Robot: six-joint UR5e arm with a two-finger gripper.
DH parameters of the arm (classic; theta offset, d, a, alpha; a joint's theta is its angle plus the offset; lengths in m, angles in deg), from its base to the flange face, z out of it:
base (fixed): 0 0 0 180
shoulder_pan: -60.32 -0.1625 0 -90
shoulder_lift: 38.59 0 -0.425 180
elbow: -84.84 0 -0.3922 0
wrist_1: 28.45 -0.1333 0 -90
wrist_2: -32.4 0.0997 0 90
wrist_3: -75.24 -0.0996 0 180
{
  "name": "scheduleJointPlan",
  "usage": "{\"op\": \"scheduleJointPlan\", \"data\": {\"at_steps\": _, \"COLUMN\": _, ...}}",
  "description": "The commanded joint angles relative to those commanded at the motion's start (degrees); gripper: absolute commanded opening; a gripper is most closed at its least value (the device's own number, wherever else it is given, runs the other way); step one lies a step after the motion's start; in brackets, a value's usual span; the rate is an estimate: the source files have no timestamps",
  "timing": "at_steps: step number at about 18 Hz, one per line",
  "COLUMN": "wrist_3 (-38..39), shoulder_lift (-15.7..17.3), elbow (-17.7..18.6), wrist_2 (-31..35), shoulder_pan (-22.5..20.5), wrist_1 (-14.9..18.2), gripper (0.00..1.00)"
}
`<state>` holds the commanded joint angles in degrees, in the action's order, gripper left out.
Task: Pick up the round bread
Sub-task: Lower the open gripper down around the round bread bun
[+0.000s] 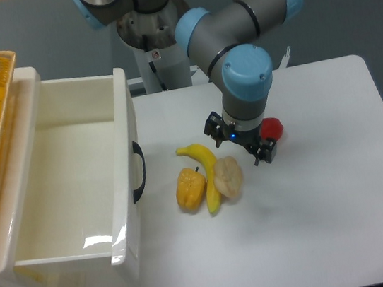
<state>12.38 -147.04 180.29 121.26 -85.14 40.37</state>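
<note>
The fingers (211, 128) are seen spread apart, nothing held between them — one dark tip shows to the left under the wrist, the other to the right and slightly lower. The gripper (238, 142) hangs well above the table, and the round bread (228, 177) is found directly below and a touch to the left of the gap, not yet touched as far as can be told.

The bread is judged light and soft, with a lumpy creased crust that should give under pressure rather than slip. A gentle closing is called for, since a hard squeeze could crush or dent it. It lies as an oval with its long axis running away from the fingers, so the narrow width is the place to take hold, across the middle of the bun.

One difficulty is noted on the left side of the bread: the banana (206, 173) lies pressed against it, so little or no room is left there for a fingertip. A finger coming down on that side could land on the banana or push it. Further left again, beyond the banana, the bell pepper (190, 188) sits close by.

To the right of the fingers and just behind them, a small red object (272, 128) is partly hidden by the wrist. All of this rests on the white table (327, 196).
</note>
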Motion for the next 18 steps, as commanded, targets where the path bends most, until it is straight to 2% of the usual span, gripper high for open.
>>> {"op": "scheduleJointPlan", "data": {"at_steps": 3, "wrist_3": 5.72, "shoulder_lift": -0.7, "elbow": 0.35, "wrist_2": 0.09, "shoulder_pan": 0.35, "wrist_1": -0.09, "gripper": 1.0}}
{"op": "scheduleJointPlan", "data": {"at_steps": 6, "wrist_3": 6.08, "shoulder_lift": -2.02, "elbow": 0.53, "wrist_2": 0.26, "shoulder_pan": 0.79, "wrist_1": -0.09, "gripper": 1.0}}
{"op": "scheduleJointPlan", "data": {"at_steps": 18, "wrist_3": 6.08, "shoulder_lift": -3.96, "elbow": 2.55, "wrist_2": 0.09, "shoulder_pan": 1.93, "wrist_1": -0.09, "gripper": 1.0}}
